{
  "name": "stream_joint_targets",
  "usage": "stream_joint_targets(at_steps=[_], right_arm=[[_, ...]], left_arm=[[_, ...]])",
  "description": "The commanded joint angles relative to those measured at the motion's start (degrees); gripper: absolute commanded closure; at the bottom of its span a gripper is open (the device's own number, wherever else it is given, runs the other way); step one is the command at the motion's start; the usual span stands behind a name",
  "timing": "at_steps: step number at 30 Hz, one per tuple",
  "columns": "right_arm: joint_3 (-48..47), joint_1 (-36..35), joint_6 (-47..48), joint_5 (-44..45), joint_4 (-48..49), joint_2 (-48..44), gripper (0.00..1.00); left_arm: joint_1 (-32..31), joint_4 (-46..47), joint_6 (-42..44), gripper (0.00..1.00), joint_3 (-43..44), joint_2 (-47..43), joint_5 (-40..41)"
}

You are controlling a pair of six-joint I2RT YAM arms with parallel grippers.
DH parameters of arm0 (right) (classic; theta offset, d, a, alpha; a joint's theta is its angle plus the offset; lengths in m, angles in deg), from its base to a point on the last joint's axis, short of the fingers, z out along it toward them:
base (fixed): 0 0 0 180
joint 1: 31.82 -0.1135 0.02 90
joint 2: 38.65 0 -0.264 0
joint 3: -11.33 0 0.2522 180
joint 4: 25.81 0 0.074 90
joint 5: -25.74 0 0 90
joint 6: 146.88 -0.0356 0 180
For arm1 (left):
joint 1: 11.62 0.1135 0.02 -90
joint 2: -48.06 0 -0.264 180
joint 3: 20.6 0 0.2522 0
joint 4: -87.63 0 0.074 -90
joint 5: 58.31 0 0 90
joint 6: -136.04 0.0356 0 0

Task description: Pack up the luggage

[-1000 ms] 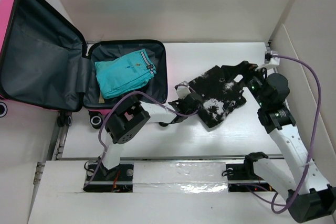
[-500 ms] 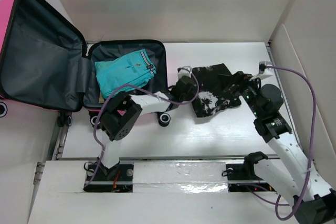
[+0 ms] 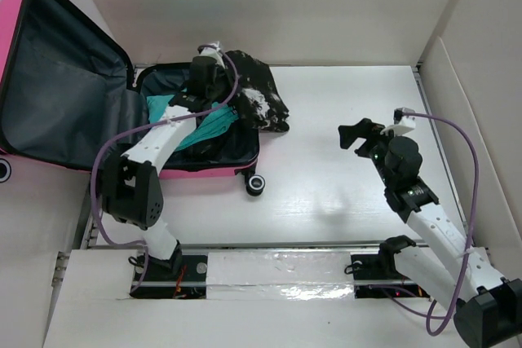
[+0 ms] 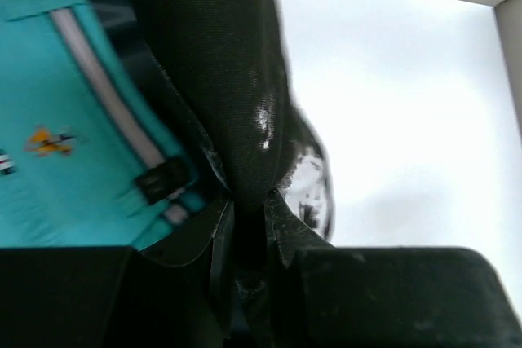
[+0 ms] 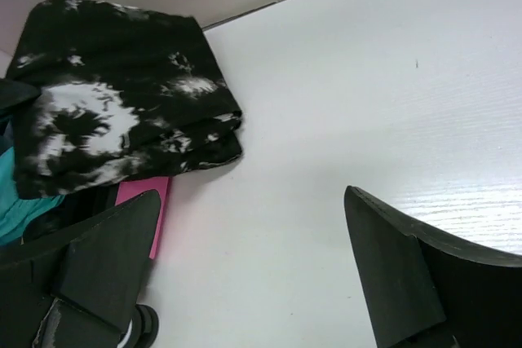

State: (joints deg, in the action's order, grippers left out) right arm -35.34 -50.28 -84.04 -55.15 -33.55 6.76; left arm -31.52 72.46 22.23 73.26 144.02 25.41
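White tabletop (image 3: 326, 201) with pale walls on three sides is what I am working over. The luggage (image 3: 65, 87), a bright pink hard-shell suitcase, lies open at the far left corner. Its lid is tipped up and back to the left, with the dark grey lining facing me, and its base half is flat on the table. One black caster wheel (image 3: 255, 186) sticks out at the near right corner of the base.

Folded teal shorts (image 4: 57, 160) sit inside the base half. From the left wrist I can make out a grey stripe and a small orange emblem on them.

My left gripper (image 3: 214, 71) is reaching over the far side of the base half and is clamped on a black tie-dye garment (image 3: 259, 95). The left wrist view shows the dark cloth bunched between the fingers. The garment hangs over the right rim of the base, partly above the shorts and partly spilling past the pink edge towards the table.

My right gripper (image 3: 355, 132) is well apart from the suitcase, over bare table to the right. Its fingers (image 5: 106, 258) are spread wide with nothing between them, and they point back at the garment.
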Motion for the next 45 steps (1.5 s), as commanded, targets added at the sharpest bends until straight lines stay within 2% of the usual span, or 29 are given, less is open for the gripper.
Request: stream_joint_targets(at_steps=[1, 7, 10, 14, 18, 25, 28, 29, 30, 31, 32, 34, 35, 37, 40, 41, 42, 43, 45], right_arm=[[-1.02, -0.09, 1.05, 0.13, 3.90, 0.56, 0.00], [-1.63, -0.09, 1.76, -2.16, 4.09, 2.76, 0.00], [-1.72, -0.09, 2.02, -2.78, 4.00, 2.67, 0.00], [-1.72, -0.09, 2.02, -2.86, 4.17, 2.93, 0.00], [-1.99, -0.09, 2.28, -3.65, 4.00, 3.28, 0.00], [-2.43, -0.09, 2.81, -4.80, 3.65, 3.55, 0.01], [-2.43, -0.09, 2.90, -5.15, 3.65, 3.64, 0.18], [-2.51, -0.09, 2.90, -5.24, 3.56, 3.72, 0.30], [-2.60, -0.09, 2.90, -5.15, 3.56, 3.72, 0.37], [-2.69, -0.09, 2.90, -5.06, 3.30, 3.72, 0.41], [-2.69, -0.09, 2.90, -5.15, 3.21, 3.81, 0.44], [-2.69, -0.09, 2.90, -5.32, 3.21, 3.72, 0.44], [-2.69, -0.09, 2.90, -5.41, 3.29, 3.81, 0.44], [-2.78, -0.09, 2.90, -5.68, 3.12, 3.99, 0.43], [-2.95, -0.09, 2.99, -6.03, 3.12, 4.07, 0.42], [-3.04, -0.09, 3.07, -6.11, 3.12, 4.16, 0.46], [-3.04, -0.09, 3.08, -6.64, 3.21, 4.25, 0.54], [-3.22, -0.61, 3.34, -7.08, 3.29, 4.51, 0.75], [-3.57, -0.61, 3.60, -7.87, 3.21, 5.04, 1.00]], left_arm=[[4.15, -1.66, 5.79, 1.00, -0.46, -9.90, 2.06], [18.55, -3.42, 6.76, 1.00, -5.82, -14.30, -0.92], [23.83, -1.06, 5.89, 1.00, -10.12, -16.24, -0.05], [26.66, -0.60, 4.74, 1.00, -12.77, -15.55, 3.73], [26.67, -1.67, 5.35, 1.00, -14.17, -14.58, 13.55], [27.28, -6.67, 2.11, 1.00, -16.81, -11.77, 24.38], [27.28, -8.16, -1.32, 0.93, -19.19, -12.64, 27.46], [27.28, -9.56, -2.45, 0.87, -18.93, -13.25, 27.73], [27.28, -9.92, -2.81, 0.86, -18.92, -14.13, 27.38], [27.28, -10.10, -2.99, 0.84, -19.18, -16.49, 27.03], [27.28, -9.84, -3.08, 0.76, -19.53, -17.90, 26.68], [27.28, -9.75, -3.17, 0.66, -20.76, -22.37, 26.06], [27.28, -10.27, -3.26, 0.54, -21.03, -23.62, 26.06], [27.28, -11.68, -4.13, 0.41, -21.38, -26.95, 27.02], [27.28, -14.58, -4.92, 0.40, -21.30, -31.34, 27.11], [27.28, -16.15, -5.45, 0.38, -21.21, -32.49, 27.46], [27.28, -17.13, -5.98, 0.39, -21.38, -33.81, 28.07], [27.28, -19.05, -7.11, 0.43, -21.64, -36.78, 29.82], [27.28, -20.99, -8.52, 0.50, -22.17, -40.31, 32.62]])
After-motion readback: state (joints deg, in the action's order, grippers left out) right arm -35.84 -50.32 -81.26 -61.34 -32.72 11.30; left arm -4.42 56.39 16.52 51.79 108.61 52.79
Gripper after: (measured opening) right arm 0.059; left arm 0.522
